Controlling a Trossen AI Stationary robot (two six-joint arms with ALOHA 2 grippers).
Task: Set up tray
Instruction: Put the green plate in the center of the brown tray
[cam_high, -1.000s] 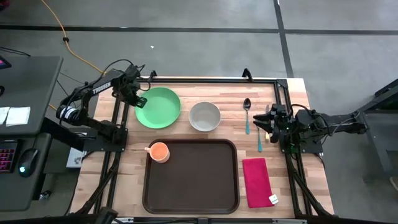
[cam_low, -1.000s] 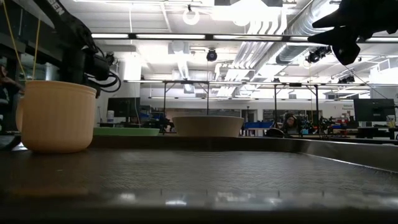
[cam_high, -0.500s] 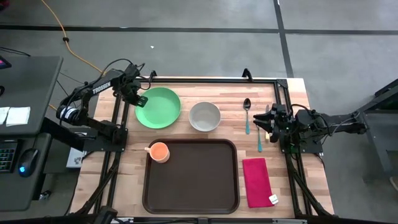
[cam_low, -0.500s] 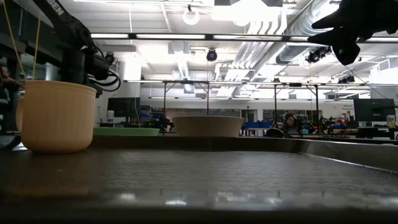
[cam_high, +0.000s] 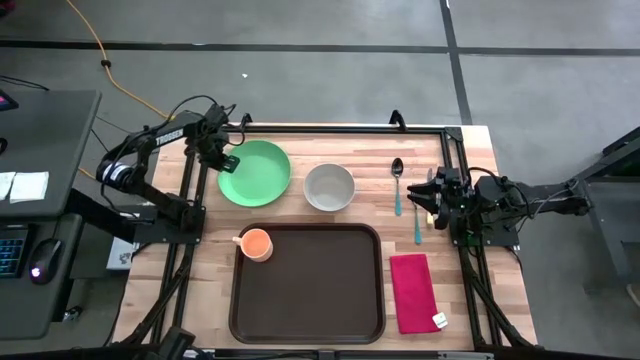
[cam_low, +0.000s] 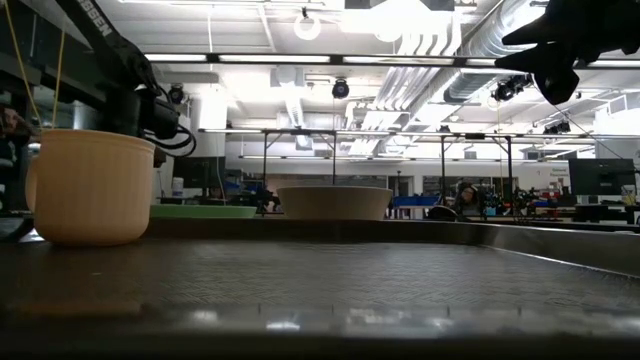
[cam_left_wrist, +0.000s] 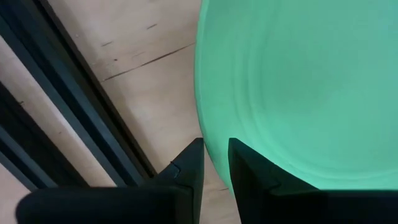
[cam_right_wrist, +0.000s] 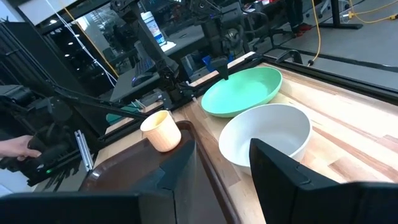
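Since the earlier frames the left arm's elbow and upper links have swung slightly; its gripper tip stays at the green plate's rim. Right arm, tray, cup and cutlery unchanged.

Left gripper (cam_high: 226, 161): at the far-left edge of the green plate (cam_high: 256, 174). In the left wrist view the jaws stand narrow, with the plate rim (cam_left_wrist: 205, 149) running into the slot between the two fingers (cam_left_wrist: 189, 168). They look part open at the rim, and whether the pads actually press it is hard to tell from this angle.

Right gripper (cam_high: 431, 199): raised at the right side of the bench (cam_high: 210, 255), above the utensils. In the right wrist view the jaws stand apart, nothing between them.

Tray (cam_high: 307, 283): dark brown, flat on the bench at the near centre, long side along the near edge. An orange cup (cam_high: 256, 244) stands upright at its far-left corner, partly over the rim, handle pointing left.

Beyond the tray's far edge: green plate to the left, white bowl (cam_high: 329, 187) to the right of it, apart from the plate.

Right of the bowl: a spoon (cam_high: 397, 183) and a second teal-handled utensil (cam_high: 418, 221), lying roughly parallel.

Red napkin (cam_high: 413, 291): on the bench just right of the tray, not touching it, a small white tag at its near corner.

Low view: cup (cam_low: 90, 187) at left, bowl (cam_low: 334, 202) in the middle distance.
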